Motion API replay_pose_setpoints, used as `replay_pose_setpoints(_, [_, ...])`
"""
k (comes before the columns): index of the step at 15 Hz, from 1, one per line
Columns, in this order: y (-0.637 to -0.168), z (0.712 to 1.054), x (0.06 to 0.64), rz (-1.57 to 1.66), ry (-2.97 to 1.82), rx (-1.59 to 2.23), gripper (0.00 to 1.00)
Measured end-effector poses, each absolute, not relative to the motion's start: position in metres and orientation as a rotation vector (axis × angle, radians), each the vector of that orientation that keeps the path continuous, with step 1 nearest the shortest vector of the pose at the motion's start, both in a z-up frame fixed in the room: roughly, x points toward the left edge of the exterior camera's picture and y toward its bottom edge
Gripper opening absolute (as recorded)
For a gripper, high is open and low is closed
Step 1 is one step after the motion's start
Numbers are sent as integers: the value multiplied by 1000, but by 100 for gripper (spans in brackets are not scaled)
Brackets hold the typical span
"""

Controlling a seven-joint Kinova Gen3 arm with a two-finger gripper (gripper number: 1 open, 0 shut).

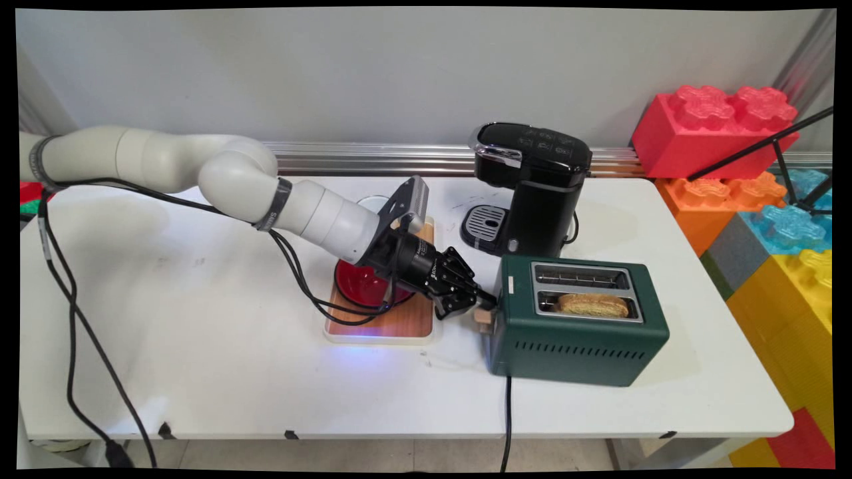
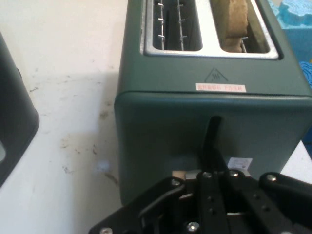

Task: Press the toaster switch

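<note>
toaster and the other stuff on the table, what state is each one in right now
toaster: upright, far slot empty, near slot filled
slice of toast: sitting low in the near slot, top showing
toaster lever: at the toaster's left end, pincer on it
pincer: pressed to the toaster's end at the lever; open or shut not visible
coffee maker: upright, lid shut, drip tray bare
red bowl: upright on the wooden tray, partly hidden by the arm

We see the black two-finger pincer [image 1: 484, 301] at the wooden lever [image 1: 482, 318] of the dark green two-slot toaster [image 1: 578, 323], toast [image 1: 592, 305] in its near slot.
</note>
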State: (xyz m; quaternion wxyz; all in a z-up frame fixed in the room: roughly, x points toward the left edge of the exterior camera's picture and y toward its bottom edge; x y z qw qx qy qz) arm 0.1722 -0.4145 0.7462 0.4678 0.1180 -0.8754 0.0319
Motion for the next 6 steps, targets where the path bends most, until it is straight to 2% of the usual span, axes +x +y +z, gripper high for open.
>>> replay_pose_setpoints(6, [-412, 747, 176, 73, -2152, 292, 0])
